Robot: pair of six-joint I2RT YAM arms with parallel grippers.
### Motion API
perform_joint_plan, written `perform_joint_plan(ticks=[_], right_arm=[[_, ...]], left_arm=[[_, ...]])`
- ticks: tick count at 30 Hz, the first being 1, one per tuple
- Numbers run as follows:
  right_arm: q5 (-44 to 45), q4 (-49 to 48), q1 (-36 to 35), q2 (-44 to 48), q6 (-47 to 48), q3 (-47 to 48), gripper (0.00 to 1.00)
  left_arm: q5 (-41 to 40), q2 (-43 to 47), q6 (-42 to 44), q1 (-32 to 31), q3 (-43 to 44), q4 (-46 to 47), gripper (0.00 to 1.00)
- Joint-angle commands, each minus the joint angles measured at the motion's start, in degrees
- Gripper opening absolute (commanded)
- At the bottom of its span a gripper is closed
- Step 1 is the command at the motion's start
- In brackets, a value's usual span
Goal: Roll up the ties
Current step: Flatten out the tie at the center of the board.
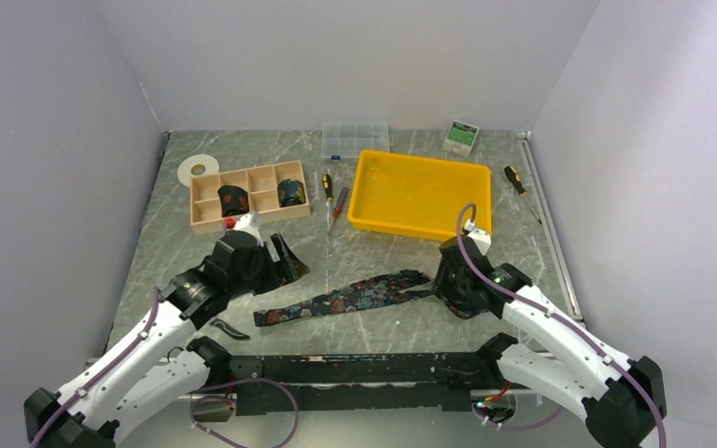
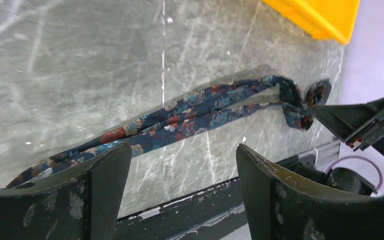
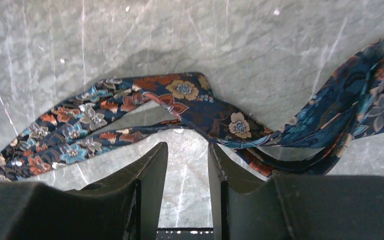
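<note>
Though left claw (image 2: 182,150) spread wide, right claw (image 3: 187,147) narrowed at tie (image 3: 184,90) fold, any pinch unclear.

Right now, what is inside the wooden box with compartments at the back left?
One coiled tie in the right end compartment, a second coiled tie further left. Other compartments look empty. The left arm covers part of the near edge of the wooden box.

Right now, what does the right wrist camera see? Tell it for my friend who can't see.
A dark flowery tie lies folded and loose across a grey marble table. Just below its fold, two black fingers stand close together, with a narrow gap and nothing between them.
</note>
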State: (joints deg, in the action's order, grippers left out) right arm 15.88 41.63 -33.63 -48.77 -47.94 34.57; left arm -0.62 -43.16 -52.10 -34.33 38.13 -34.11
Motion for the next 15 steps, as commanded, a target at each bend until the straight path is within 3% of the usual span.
perform_joint_plan(ticks=[1, 5, 15], right_arm=[[-3.42, -0.28, -0.79, -2.12, -0.42, 0.04, 0.38], [0.43, -2.23, -0.09, -5.80, -2.10, -1.53, 0.38], [1.74, -17.93, 9.67, -19.48, 2.30, 0.26, 0.36]], left_arm=[[9.74, -2.32, -0.82, -0.13, -4.93, 10.42, 0.80], [12.26, -4.54, -2.76, -0.12, -8.52, 16.74, 0.78], [12.30, -5.95, -2.54, -0.21, -10.34, 17.23, 0.77]])
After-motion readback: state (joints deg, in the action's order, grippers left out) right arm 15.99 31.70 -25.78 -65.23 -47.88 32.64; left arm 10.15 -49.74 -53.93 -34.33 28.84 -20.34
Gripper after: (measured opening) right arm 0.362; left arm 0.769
